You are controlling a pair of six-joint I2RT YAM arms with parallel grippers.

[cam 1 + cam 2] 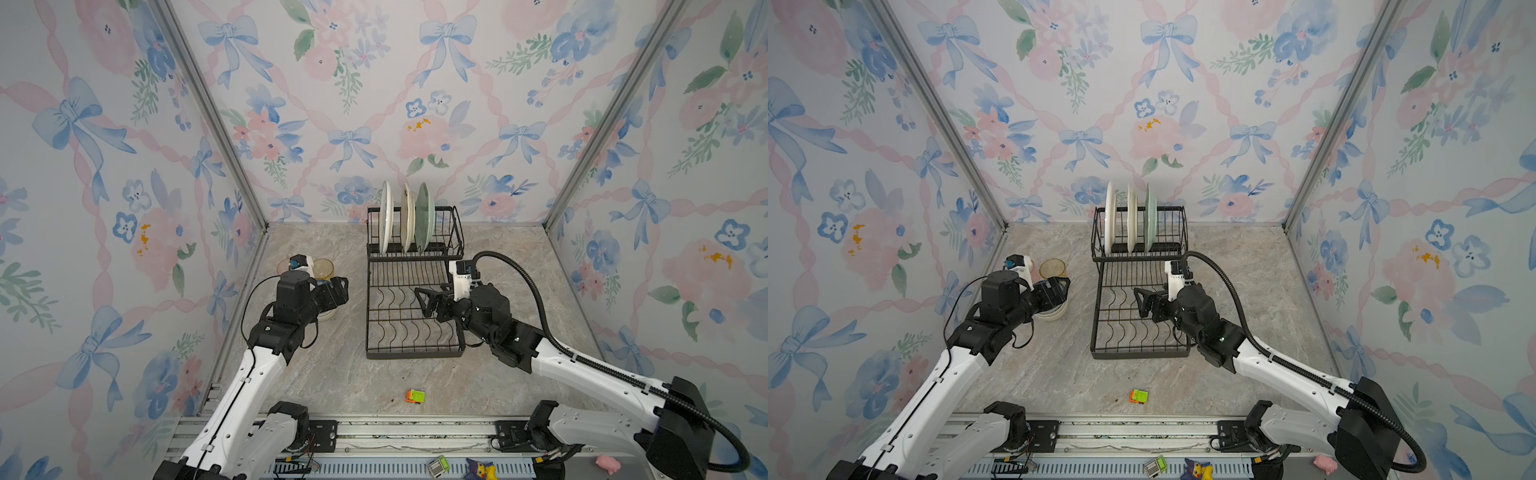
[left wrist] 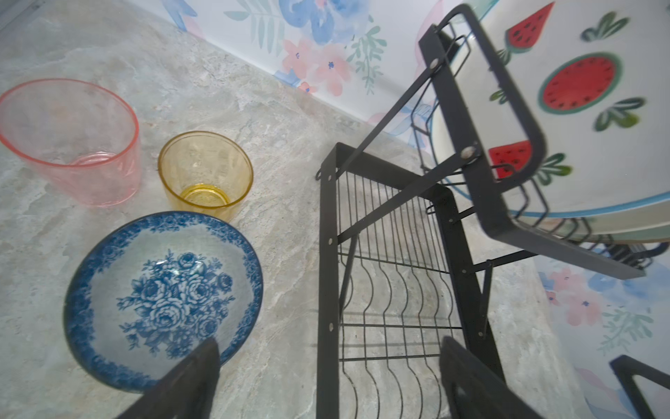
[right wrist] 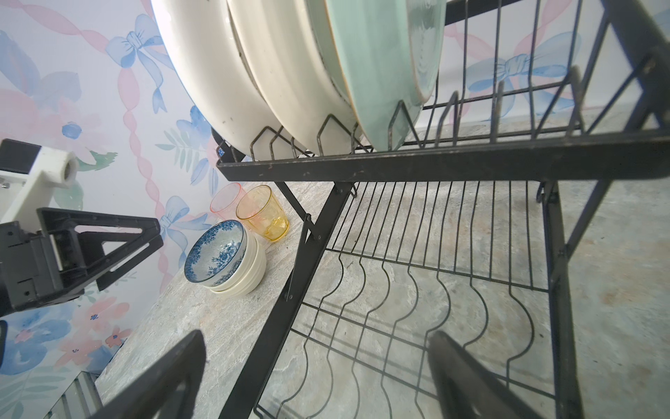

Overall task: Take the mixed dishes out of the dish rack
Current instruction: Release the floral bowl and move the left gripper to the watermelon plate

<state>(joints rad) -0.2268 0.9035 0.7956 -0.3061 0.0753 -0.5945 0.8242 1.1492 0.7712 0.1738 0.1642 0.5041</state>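
While three plates are standing on edge in the upper basket of the dish rack (image 1: 368, 307), namely the watermelon plate (image 2: 580, 109), the cream plate (image 3: 301, 72) and the pale green plate (image 3: 380, 72), the blue-patterned bowl (image 2: 163, 297) is sitting nested in the white bowl (image 3: 250, 275) on the table (image 1: 332, 374) left of the rack, beside the amber tumbler (image 2: 205, 174) and pink tumbler (image 2: 69, 141). The left gripper (image 2: 330, 359) is hovering by the bowls, jaws spread wide and gripping nothing. The right gripper (image 3: 317, 344) is hanging over the lower tray, equally wide and empty.

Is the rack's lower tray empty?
Empty: only bare wires show in the lower tray. The stacked bowls and both tumblers stand on the table beside it.
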